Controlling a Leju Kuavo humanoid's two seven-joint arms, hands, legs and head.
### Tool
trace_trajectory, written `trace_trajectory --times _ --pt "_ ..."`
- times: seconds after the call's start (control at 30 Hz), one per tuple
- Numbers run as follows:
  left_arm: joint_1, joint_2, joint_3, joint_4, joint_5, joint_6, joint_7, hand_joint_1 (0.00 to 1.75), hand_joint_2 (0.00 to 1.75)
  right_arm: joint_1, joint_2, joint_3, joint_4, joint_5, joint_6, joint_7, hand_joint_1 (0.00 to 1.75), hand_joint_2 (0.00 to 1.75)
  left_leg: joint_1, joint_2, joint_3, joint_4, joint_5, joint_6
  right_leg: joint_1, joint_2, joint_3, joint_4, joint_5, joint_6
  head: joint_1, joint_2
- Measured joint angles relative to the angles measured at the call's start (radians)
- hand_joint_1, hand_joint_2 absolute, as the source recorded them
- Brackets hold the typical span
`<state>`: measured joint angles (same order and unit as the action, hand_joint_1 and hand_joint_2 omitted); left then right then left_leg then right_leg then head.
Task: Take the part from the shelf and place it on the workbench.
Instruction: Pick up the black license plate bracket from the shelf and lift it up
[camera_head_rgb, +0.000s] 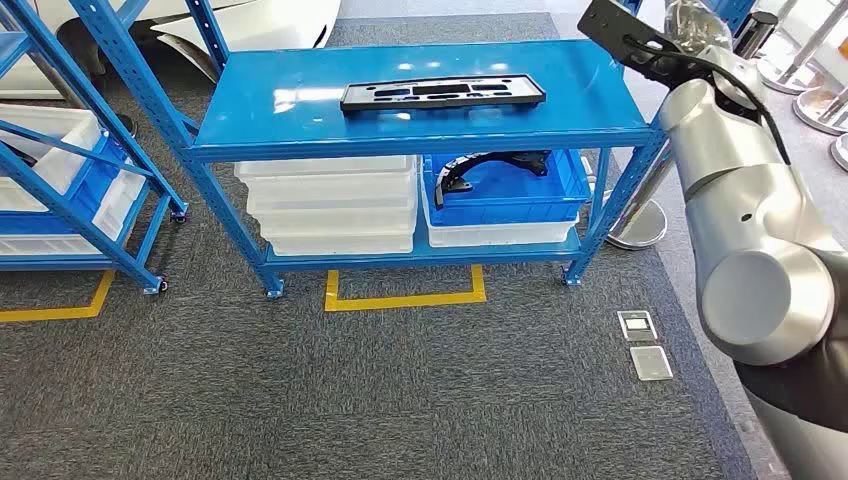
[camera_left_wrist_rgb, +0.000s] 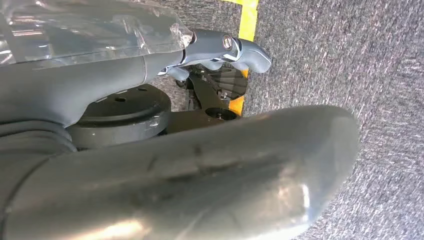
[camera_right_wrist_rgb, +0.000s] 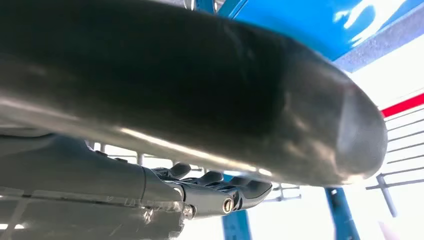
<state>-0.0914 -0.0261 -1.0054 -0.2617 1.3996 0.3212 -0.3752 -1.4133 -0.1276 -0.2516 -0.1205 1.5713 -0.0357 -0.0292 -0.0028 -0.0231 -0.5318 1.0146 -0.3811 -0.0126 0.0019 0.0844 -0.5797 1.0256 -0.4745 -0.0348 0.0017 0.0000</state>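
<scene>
A long flat black part (camera_head_rgb: 442, 94) with cutouts lies on the top board of the blue shelf (camera_head_rgb: 300, 140) straight ahead. My right arm (camera_head_rgb: 740, 190) is raised at the shelf's right end, its wrist near the board's far right corner. In the right wrist view, my right hand (camera_right_wrist_rgb: 200, 115) shows a thick thumb and dark fingers (camera_right_wrist_rgb: 225, 192) stretched out, holding nothing, with blue shelf posts behind. My left hand (camera_left_wrist_rgb: 190, 165) hangs over grey carpet; its fingers (camera_left_wrist_rgb: 235, 50) are loosely extended and hold nothing.
On the lower shelf, stacked white bins (camera_head_rgb: 330, 205) stand beside a blue bin (camera_head_rgb: 510, 190) holding a curved black part (camera_head_rgb: 490, 165). A second blue rack (camera_head_rgb: 60, 170) stands left. Yellow floor tape (camera_head_rgb: 405, 298), floor sockets (camera_head_rgb: 640, 340) and stanchion bases (camera_head_rgb: 640, 225) lie around.
</scene>
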Motion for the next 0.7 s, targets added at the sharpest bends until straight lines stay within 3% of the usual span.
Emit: trace_trajectory --times 0.27,0.37,0.5,0.6,0.7 --pt "-0.015 -0.003 -0.025 0.003 -0.018 -0.003 0.001 0.0 0.0 0.119 0.072 0.087 0.005 0.0 0.051 -0.098 0.0 0.0 0.001 0.0 0.001 0.0 0.0 0.0 0.001 0.0 0.001 0.0 0.0 0.0 0.0 0.0" --pt "-0.017 -0.005 -0.035 0.005 -0.017 -0.003 0.001 0.0 0.0 0.208 0.099 0.13 -0.053 -0.063 0.145 -0.089 0.0 0.0 0.003 -0.003 0.001 0.0 0.001 -0.001 0.002 -0.003 0.001 0.0 0.0 -0.001 -0.002 0.0" --pt "-0.015 -0.006 -0.05 0.01 -0.015 -0.001 0.002 0.0 0.0 0.362 0.083 0.306 -0.279 -0.479 0.319 0.061 0.0 0.0 0.003 -0.005 -0.001 0.001 0.001 -0.001 0.002 -0.005 -0.001 0.0 0.0 -0.001 0.0 0.0" --pt "-0.014 -0.006 -0.053 0.015 -0.01 0.006 0.014 0.0 0.0 0.393 0.042 0.496 -0.398 -0.782 0.31 0.164 0.0 0.0 0.002 -0.003 -0.002 0.001 0.001 -0.001 0.001 -0.001 -0.003 0.0 0.0 -0.001 0.0 0.0" --pt "-0.013 -0.006 -0.054 0.015 -0.009 0.01 0.022 0.0 0.0 0.402 0.007 0.653 -0.474 -0.899 0.288 0.205 0.0 0.0 0.002 -0.002 -0.002 0.001 0.001 -0.001 0.002 -0.001 -0.002 0.0 0.0 0.0 0.001 0.0"
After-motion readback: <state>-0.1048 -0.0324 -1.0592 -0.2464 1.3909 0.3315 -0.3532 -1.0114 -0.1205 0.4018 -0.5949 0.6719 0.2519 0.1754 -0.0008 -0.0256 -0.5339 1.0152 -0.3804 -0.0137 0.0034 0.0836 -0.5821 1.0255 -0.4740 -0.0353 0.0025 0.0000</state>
